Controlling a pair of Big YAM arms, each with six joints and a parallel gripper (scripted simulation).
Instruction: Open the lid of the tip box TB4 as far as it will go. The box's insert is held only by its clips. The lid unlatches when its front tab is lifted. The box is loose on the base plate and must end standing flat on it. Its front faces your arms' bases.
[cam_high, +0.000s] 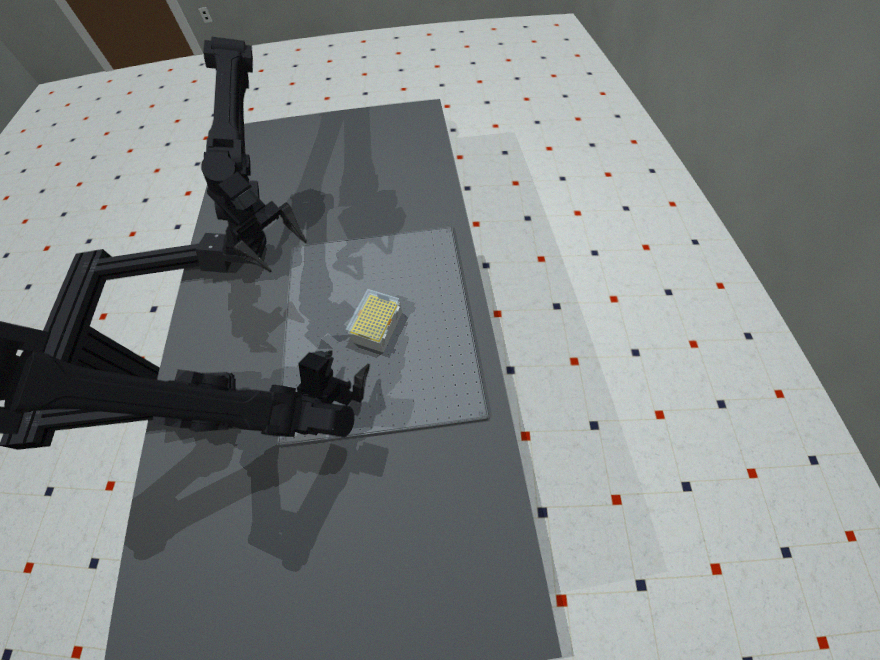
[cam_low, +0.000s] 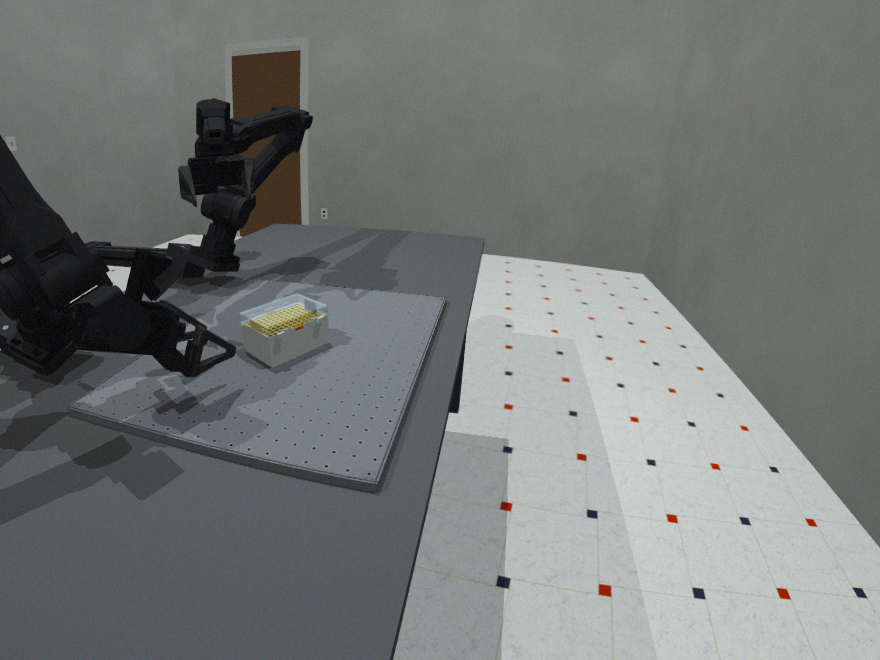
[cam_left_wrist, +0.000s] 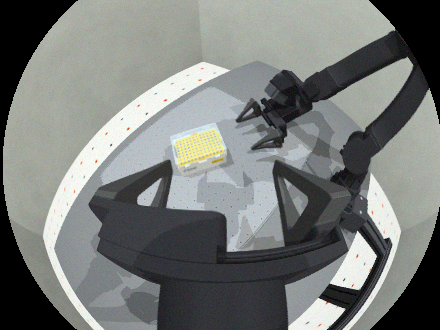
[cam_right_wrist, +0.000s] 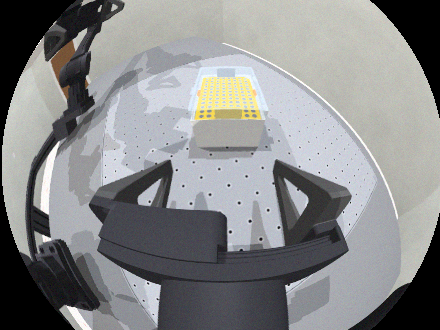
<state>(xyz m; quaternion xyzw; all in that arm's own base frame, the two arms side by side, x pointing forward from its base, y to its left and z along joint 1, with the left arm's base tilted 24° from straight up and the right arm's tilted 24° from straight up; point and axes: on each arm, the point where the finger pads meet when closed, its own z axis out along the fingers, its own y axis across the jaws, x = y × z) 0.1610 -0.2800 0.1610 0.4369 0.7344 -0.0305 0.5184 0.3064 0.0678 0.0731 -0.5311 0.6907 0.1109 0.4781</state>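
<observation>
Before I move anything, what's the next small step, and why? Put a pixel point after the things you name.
I'd ease the right hand (cam_high: 346, 360) (cam_low: 231, 348) (cam_left_wrist: 243, 134) (cam_right_wrist: 222, 165) straight toward the tip box (cam_high: 374, 319) (cam_low: 284, 344) (cam_left_wrist: 200, 150) (cam_right_wrist: 228, 134), probably to steady it. It's open, low and short of one narrow end, fingers apparently wide enough to straddle it. The lid (cam_low: 305, 304) is down; the left hand (cam_high: 287, 256) (cam_low: 220, 198) (cam_left_wrist: 222, 165) (cam_right_wrist: 96, 17) is well off.
</observation>
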